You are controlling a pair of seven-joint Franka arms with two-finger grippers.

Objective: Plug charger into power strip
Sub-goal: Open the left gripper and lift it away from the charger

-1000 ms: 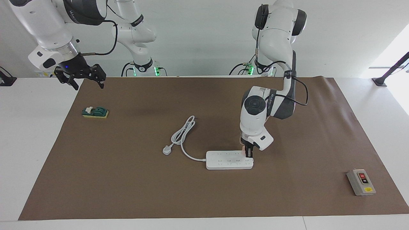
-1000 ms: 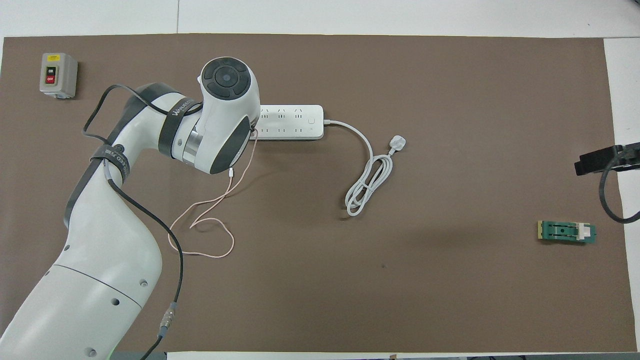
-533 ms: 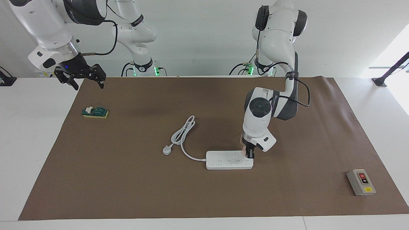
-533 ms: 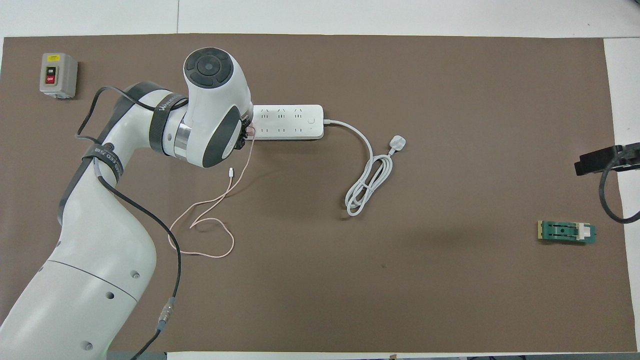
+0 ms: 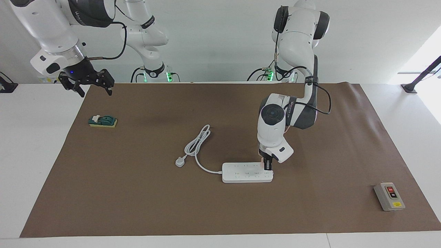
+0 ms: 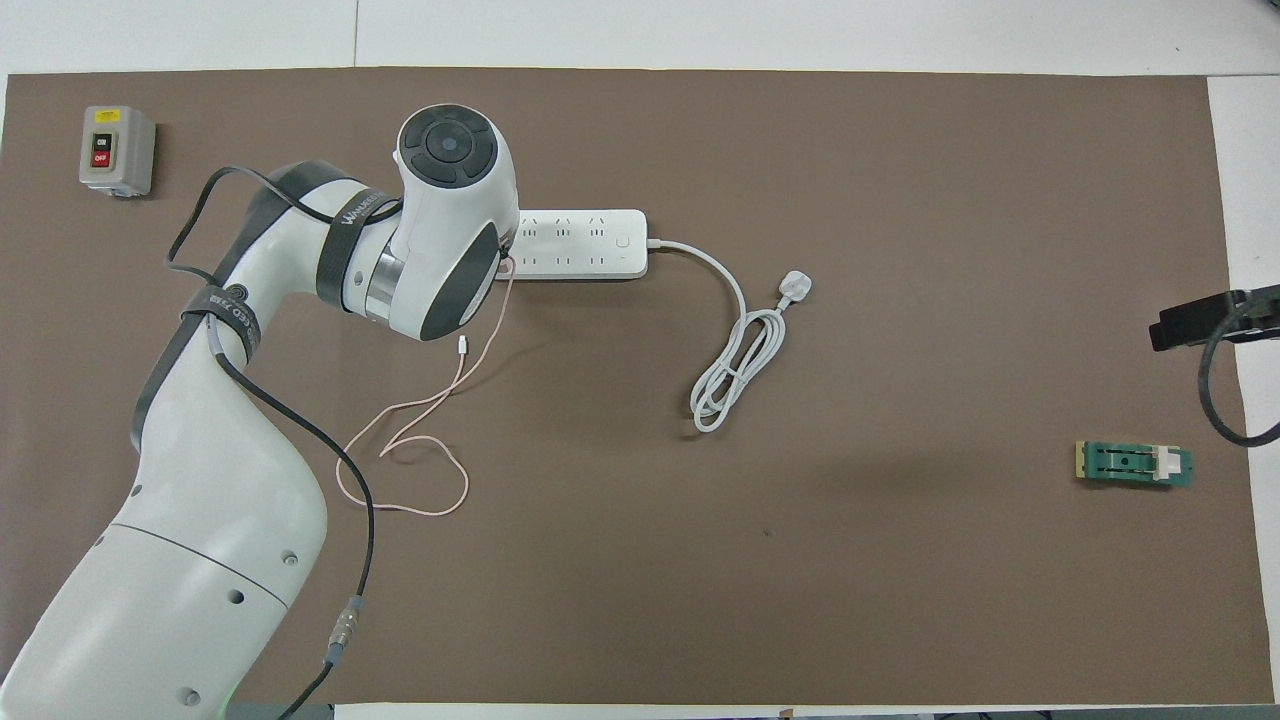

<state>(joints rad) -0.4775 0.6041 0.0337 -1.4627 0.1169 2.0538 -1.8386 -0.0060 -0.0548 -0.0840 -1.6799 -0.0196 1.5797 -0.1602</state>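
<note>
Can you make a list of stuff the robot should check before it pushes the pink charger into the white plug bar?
1. Charger held: ok. The left gripper is shut on the charger.
2. Charger at the power strip: ok. It sits at the strip's end toward the left arm.
3. Prongs lined up with a socket: cannot tell; the gripper hides them.
4. Pink cable loose: ok. It lies slack on the mat, nearer the robots than the strip.
5. Strip's own white plug out of the way: ok, it lies apart on the mat.
6. Right gripper clear: ok. It waits, open, above the right arm's end of the table.
</note>
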